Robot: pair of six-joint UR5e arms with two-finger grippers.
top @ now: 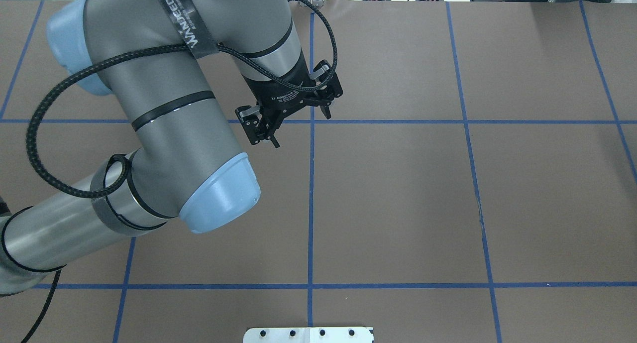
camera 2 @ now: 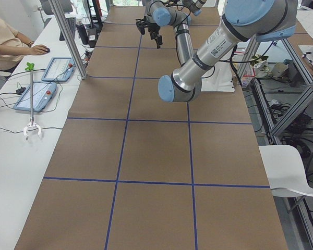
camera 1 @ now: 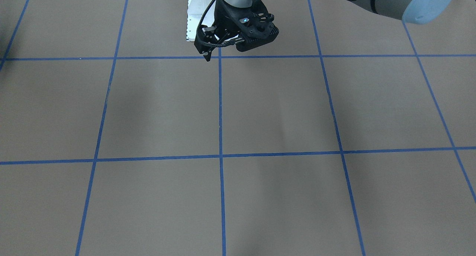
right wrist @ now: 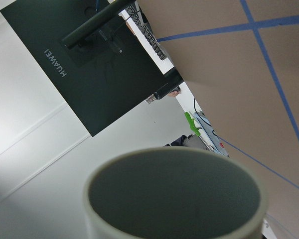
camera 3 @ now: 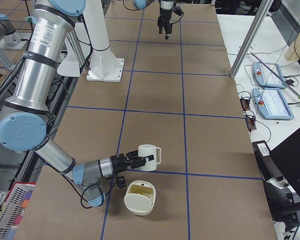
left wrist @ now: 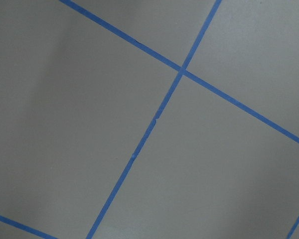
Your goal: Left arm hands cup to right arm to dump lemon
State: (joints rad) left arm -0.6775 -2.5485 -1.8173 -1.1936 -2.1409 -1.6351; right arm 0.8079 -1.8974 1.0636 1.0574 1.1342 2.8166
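Note:
The white cup (camera 3: pixel 150 157) is in the fingers of my right gripper (camera 3: pixel 140 160), well above the table near its right end, handle turned away from the arm. From this side view I cannot tell how the jaws stand. The right wrist view looks into the cup's greyish inside (right wrist: pixel 174 196), which holds nothing. A pale yellow patch (camera 3: pixel 139 189), probably the lemon, lies in a white bowl (camera 3: pixel 139 204) just in front of the cup. My left gripper (top: pixel 301 129) hangs open and empty over the table's middle; it also shows in the front view (camera 1: pixel 238 40).
A white base plate (top: pixel 308 334) sits at the table's near edge. Control tablets (camera 3: pixel 272 97) and a monitor are on the side bench. A person (camera 2: pixel 10 41) sits at the bench on the other end.

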